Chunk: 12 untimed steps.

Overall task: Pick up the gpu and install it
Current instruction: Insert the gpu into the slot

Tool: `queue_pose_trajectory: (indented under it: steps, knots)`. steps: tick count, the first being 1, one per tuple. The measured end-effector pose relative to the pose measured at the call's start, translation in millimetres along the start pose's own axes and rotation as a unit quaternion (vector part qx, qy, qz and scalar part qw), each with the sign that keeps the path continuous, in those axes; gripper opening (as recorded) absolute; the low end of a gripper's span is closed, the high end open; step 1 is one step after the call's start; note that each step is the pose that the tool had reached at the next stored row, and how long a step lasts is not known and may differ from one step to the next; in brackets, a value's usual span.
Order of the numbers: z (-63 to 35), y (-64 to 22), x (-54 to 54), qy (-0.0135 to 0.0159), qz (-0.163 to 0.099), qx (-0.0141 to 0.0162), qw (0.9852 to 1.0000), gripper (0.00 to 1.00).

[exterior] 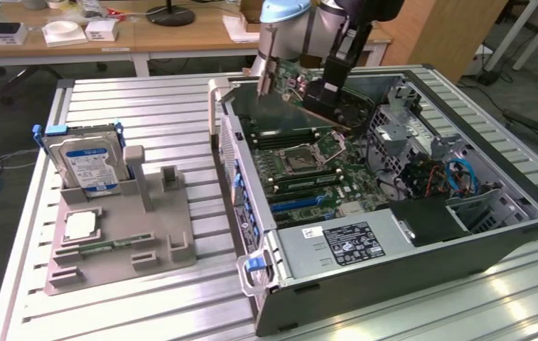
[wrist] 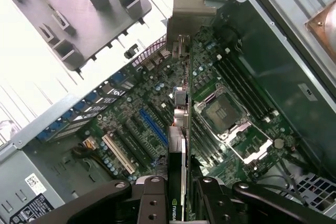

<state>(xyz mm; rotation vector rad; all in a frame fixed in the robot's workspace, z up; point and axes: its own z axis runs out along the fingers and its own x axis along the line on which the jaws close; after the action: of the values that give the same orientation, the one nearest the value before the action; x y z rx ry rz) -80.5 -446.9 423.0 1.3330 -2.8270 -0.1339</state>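
Exterior view, left to right: one hard drive (exterior: 81, 160) upright in one grey fixture (exterior: 121, 245) on the tabletop (exterior: 155, 99), one open PC case (exterior: 392, 249). One gpu (exterior: 283, 105) hangs over the motherboard (exterior: 316, 174), pincer (exterior: 328, 99) clamped on it. Suggest: keep gpu vertical, bracket (wrist: 191, 9) toward case rear, edge lined up with the one blue slot (wrist: 152, 124) (probably the target), press down evenly.

Cam setup

Exterior: raised, mid-range, angled down across table (exterior: 155, 106) and open case (exterior: 392, 288); wrist: close, looking down past gripper (wrist: 181, 183) and gpu (wrist: 178, 150) edge; shared: motherboard (exterior: 318, 174), CPU socket (wrist: 220, 111), grey fixture (exterior: 117, 245)
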Motion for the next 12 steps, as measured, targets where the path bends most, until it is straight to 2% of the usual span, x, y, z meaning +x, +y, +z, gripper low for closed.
queue_pose_trajectory:
  steps: [3,6,9,12]
  knots:
    - [0.0,0.1,0.0,-0.0053,-0.004,-0.0047,1.0000,0.26]
    - [0.0,0.0,0.0,-0.0073,-0.006,-0.0067,0.9999,0.26]
    - [0.0,0.0,-0.1,-0.0084,-0.007,-0.0070,0.9999,0.26]
    - [0.0,0.0,0.0,-0.0100,-0.008,-0.0050,0.9999,0.26]
